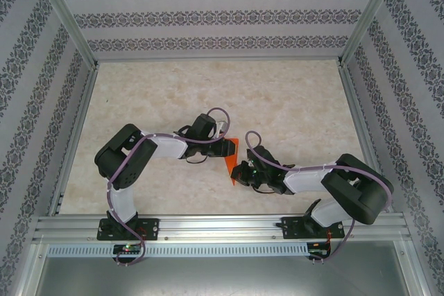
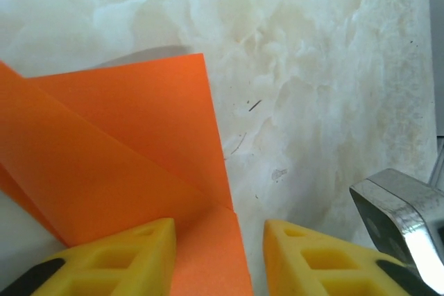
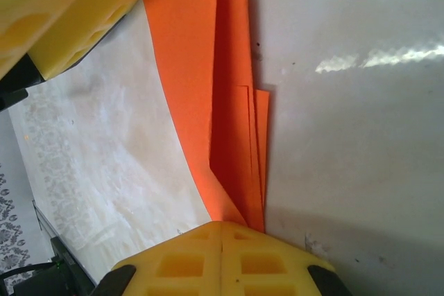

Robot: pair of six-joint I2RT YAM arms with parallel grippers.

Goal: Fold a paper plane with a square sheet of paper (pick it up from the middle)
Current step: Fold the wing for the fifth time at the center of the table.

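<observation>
- The orange sheet of paper [image 1: 233, 152] sits just below the centre of the top view, between the two grippers, over the marbled table [image 1: 277, 102].
- It is already folded into several overlapping layers — flaps and a crease show in both wrist views.
- The right gripper [image 3: 222, 240] has its jaws pressed together on one folded corner.
- The left gripper [image 2: 218, 261] has its jaws spread, the paper's edge lying between them.
- Already a narrow shape tapering to a point — I judge the later folds remain.

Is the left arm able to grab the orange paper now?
Probably yes: the left gripper is open with the orange paper already between its fingers, nothing blocking. The right gripper pinches it too.
</observation>
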